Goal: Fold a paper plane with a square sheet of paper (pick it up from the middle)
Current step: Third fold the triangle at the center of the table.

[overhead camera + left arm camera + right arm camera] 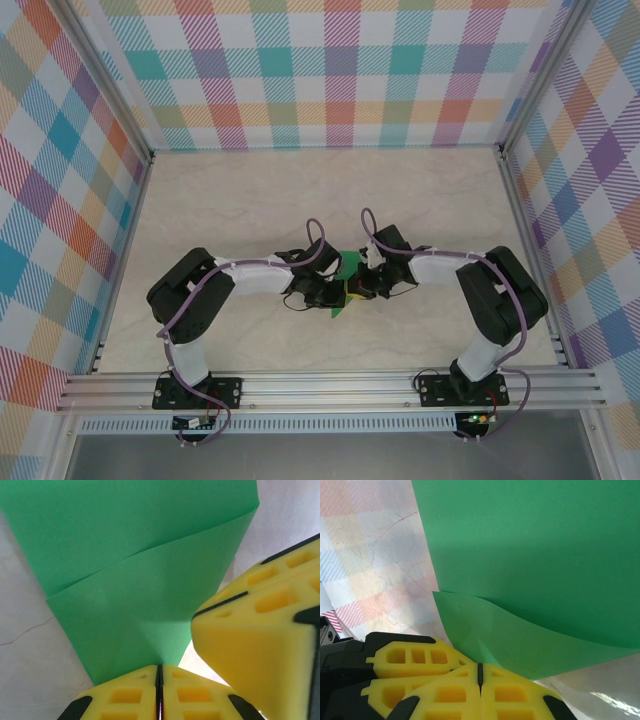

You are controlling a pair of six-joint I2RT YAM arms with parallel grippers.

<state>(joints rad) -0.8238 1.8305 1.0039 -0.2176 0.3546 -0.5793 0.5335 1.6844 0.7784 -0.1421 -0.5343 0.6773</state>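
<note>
Left gripper (pixel 159 675): fingers pressed together, pinching a folded corner of the sheet of paper (pixel 145 595). Sheet: bright green, unmarked, layered, one slanting fold edge across it; it extends straight ahead of the fingers. Seen from above it sits mid-table (pixel 250 190) between both grippers, long axis running away from the bases, each gripper equally near. Right gripper (pixel 480 675): fingers pressed together, pinching the opposite side, a loose flap curling just beside them.

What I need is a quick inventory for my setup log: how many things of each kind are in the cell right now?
green paper sheet: 1
robot arms: 2, the left arm and the right arm
Total: 3
</note>
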